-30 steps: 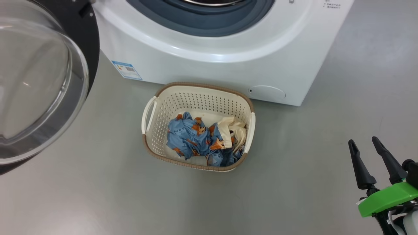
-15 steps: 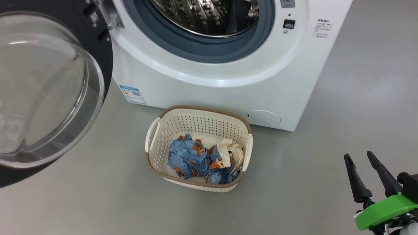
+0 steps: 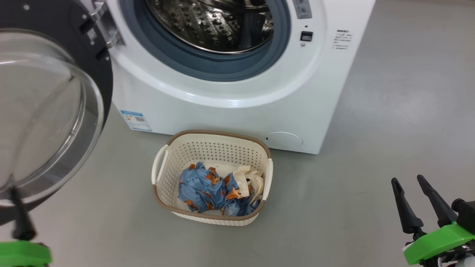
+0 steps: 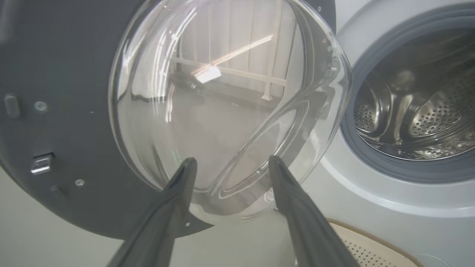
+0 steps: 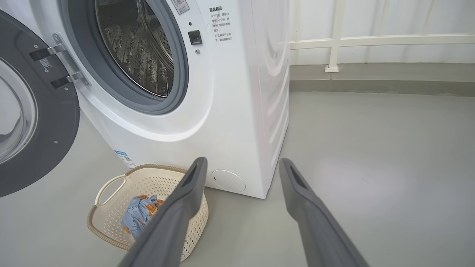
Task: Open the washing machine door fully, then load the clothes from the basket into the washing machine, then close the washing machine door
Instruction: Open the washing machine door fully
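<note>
The white washing machine (image 3: 230, 111) stands at the top of the head view with its steel drum (image 3: 211, 26) exposed. The washing machine door (image 3: 100, 74) hangs swung out to the left, its glass bowl facing me. On the floor in front sits the cream basket (image 3: 215, 152), holding the blue printed clothes (image 3: 200, 189) and a cream cloth (image 3: 252, 181). My left gripper (image 4: 232, 160) is open just before the door glass (image 4: 222, 92), with nothing between its fingers. Low to the right of the basket, my right gripper (image 3: 407, 180) also stands open and empty.
Grey floor (image 3: 389, 111) stretches to the right of the machine. A white railing (image 5: 334, 40) runs along the wall behind it. A blue label (image 3: 136, 120) and a round cap (image 3: 284, 140) mark the machine's lower front. The open door overhangs the floor left of the basket.
The head camera has tilted up and turned, so the drum now shows. One finger of my left gripper has come into the lower left corner. The right gripper keeps its place.
</note>
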Available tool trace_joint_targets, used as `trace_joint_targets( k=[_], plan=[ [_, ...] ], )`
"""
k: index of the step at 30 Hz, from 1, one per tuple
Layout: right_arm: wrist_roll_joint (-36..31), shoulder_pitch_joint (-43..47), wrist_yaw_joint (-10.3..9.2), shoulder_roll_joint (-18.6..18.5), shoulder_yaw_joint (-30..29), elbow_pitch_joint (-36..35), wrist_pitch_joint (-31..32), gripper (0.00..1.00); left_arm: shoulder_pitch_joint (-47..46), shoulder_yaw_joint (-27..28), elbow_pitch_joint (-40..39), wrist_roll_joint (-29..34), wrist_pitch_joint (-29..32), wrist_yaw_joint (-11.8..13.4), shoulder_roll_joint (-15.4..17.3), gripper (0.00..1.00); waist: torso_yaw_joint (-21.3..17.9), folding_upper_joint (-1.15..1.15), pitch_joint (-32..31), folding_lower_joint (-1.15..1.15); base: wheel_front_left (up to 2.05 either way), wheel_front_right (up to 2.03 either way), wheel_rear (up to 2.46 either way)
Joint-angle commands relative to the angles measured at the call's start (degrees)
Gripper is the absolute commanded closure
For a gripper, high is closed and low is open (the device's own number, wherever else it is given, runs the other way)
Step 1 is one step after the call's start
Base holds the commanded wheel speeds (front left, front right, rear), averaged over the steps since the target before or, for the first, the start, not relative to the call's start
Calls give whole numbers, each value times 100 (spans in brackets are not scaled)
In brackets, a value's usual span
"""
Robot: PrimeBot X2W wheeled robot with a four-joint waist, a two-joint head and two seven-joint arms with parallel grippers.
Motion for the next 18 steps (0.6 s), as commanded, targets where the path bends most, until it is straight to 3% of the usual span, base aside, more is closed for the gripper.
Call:
trace_joint_targets(
  k=[1, 18],
  plan=[
    [49, 25, 17, -93, 101, -135, -70, 0, 60, 61, -221, -53, -30, -8, 187, 0, -107, 0, -24, 0, 0, 0, 0],
    [34, 81, 17, -37, 23, -182, -70, 0, 380, -1155, -698, -708, -30, -8, 328, 0, -903, 0, -21, 0, 0, 0, 0]
  ],
)
